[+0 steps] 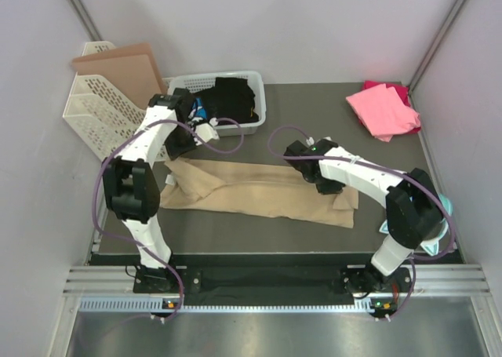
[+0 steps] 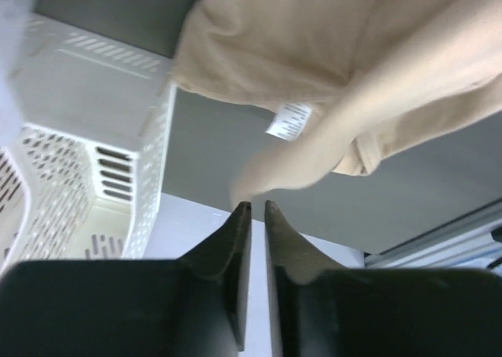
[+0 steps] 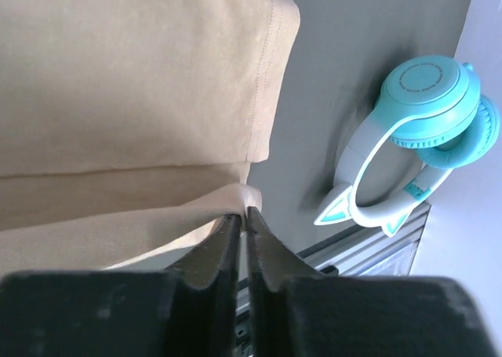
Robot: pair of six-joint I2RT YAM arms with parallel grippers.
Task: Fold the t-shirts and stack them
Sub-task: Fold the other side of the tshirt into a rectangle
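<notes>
Lying across the middle of the dark desk [image 1: 314, 114]: one tan shirt [image 1: 259, 188], spread lengthwise from left to right, creased, its long edges partly folded in.

- Left hand [image 2: 253, 208]: at the shirt's left end, beside the rack. The fingers stand close together with a thin slit between them. A blurred tip of tan cloth hangs right at the fingertips, and I cannot tell whether it is pinched or loose. A white label [image 2: 289, 122] shows on the cloth above.
- Right hand [image 3: 241, 212]: at the shirt's right end, near the front corner. The fingers are pressed together on a folded edge of the tan shirt, with a hemmed edge of the same shirt lying flat above the grip.
- Pink shirt [image 1: 380, 110]: far right corner of the desk, loosely folded, well apart from the tan shirt.
- Magenta shirt [image 1: 398, 89]: under the pink shirt, showing at its far edge and along its right side.
- Basket [image 1: 261, 102]: white, at the far edge of the desk near the middle, holding black cloth [image 1: 231, 98].
- Rack [image 1: 98, 118]: white, perforated, at the far left, tilted.
- Cardboard sheet [image 1: 118, 65]: brown, standing in the rack.
- Headphones [image 3: 423, 114]: teal and white, with cat ears, on the desk's right edge just beside the right arm.
</notes>
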